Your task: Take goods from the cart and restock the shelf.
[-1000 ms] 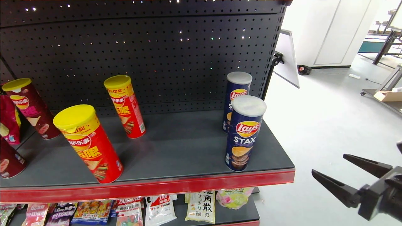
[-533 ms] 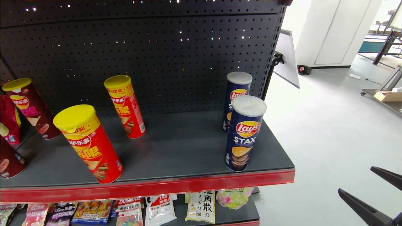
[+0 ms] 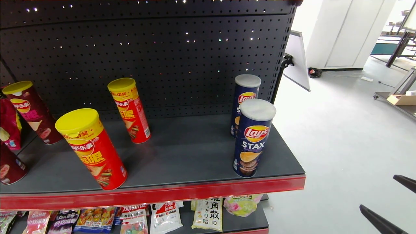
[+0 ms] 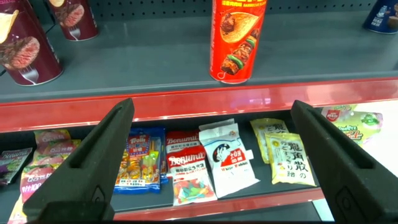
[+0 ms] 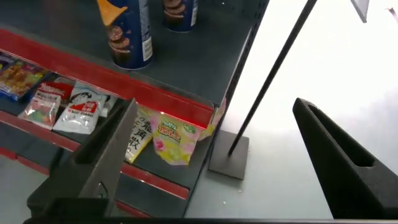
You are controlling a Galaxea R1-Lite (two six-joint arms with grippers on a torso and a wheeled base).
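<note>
Head view, nearest first: the right gripper (image 3: 378, 191) hangs low, to the right of the shelving and over pale floor (image 3: 341, 130). Its two black tapered fingers are spread apart with nothing between them. The left gripper (image 4: 212, 106) faces the red front lip (image 4: 249, 94) of the shelf, its fingers likewise wide apart and empty. Below the lip, flat snack packets (image 3: 165, 217) lie on a lower shelf.

On the dark grey metal shelf board (image 3: 182, 152), a tall blue cylindrical crisp can with a pale lid (image 3: 252, 139) stands upright at the front right corner. A red cylindrical crisp can with a yellow lid (image 3: 92, 149) stands near the front left. Just behind the blue one stands a second blue can (image 3: 244, 94), perhaps touching it; the overlap hides any gap. A second red can (image 3: 130, 110) stands farther back, with maroon cans (image 3: 31, 112) at the far left. A black perforated back panel (image 3: 162, 58) closes the rear.
</note>
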